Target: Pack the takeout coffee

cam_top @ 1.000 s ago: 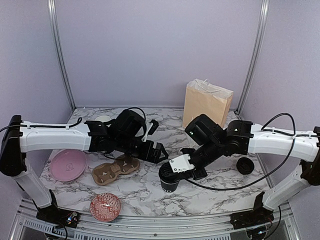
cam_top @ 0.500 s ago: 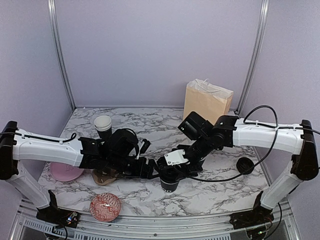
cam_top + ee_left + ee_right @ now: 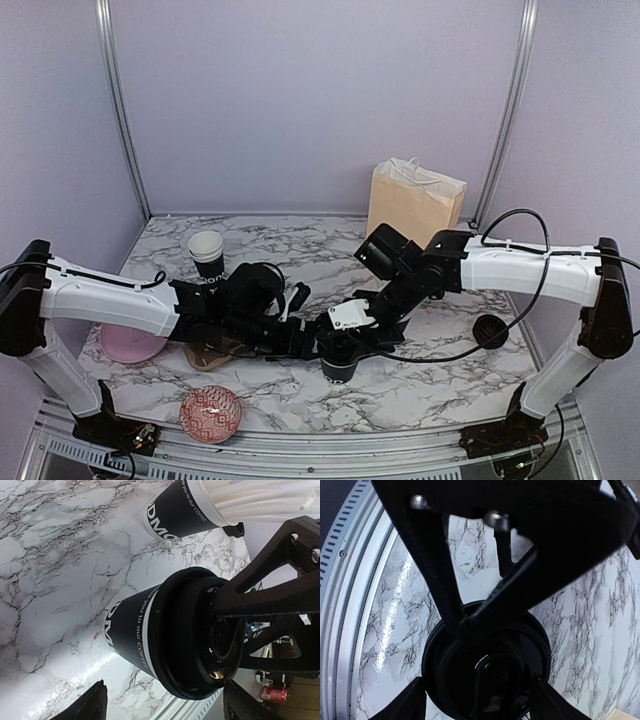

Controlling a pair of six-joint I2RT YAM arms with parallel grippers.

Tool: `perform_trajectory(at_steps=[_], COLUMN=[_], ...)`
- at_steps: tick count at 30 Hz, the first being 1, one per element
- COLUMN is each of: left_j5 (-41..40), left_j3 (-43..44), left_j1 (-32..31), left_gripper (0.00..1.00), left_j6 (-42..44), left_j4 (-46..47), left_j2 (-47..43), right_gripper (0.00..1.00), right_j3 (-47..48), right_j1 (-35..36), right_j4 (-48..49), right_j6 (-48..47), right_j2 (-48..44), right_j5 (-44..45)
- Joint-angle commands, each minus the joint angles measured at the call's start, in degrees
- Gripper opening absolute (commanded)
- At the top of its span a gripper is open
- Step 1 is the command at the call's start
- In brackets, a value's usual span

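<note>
Squarely at centre, one black coffee cup [image 3: 131,630] stands on the marble table [image 3: 290,392], capped by a black lid [image 3: 172,635]. The left gripper [image 3: 164,686] is spread wide around it, and the right gripper [image 3: 479,687] is wide apart above. Two more cups: a white-topped cup [image 3: 206,250] back left and a straw cup [image 3: 177,512] holding white straws. A paper bag [image 3: 413,208] stands behind; a cardboard carrier [image 3: 205,355] lies half-hidden under the left arm [image 3: 110,295].

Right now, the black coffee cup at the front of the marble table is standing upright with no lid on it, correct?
Not quite. The black coffee cup does stand upright at the front of the marble table, but it is not open: a black lid sits on its rim. The left wrist view shows this most clearly.
</note>
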Motion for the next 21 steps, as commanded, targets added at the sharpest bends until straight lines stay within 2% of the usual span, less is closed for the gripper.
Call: perform_trajectory(at_steps=[1, 12, 21], left_j5=[1.1, 2.2, 1.6], left_j3=[-1.5, -3.7, -4.0], left_j1=[-0.2, -0.2, 0.9], left_gripper=[0.79, 0.79, 0.79], left_j6=[0.5, 1.4, -1.1], left_j4=[2.6, 2.9, 3.2], left_j2=[0.5, -0.8, 2.0], right_gripper=[0.65, 0.58, 0.57], right_j3=[1.5, 0.9, 0.3], right_j1=[-0.7, -0.9, -0.9], right_j4=[-0.6, -0.4, -0.6], right_j6=[0.9, 1.6, 1.9], right_j2=[1.7, 3.2, 2.9], right_j5=[-0.9, -2.0, -2.5])
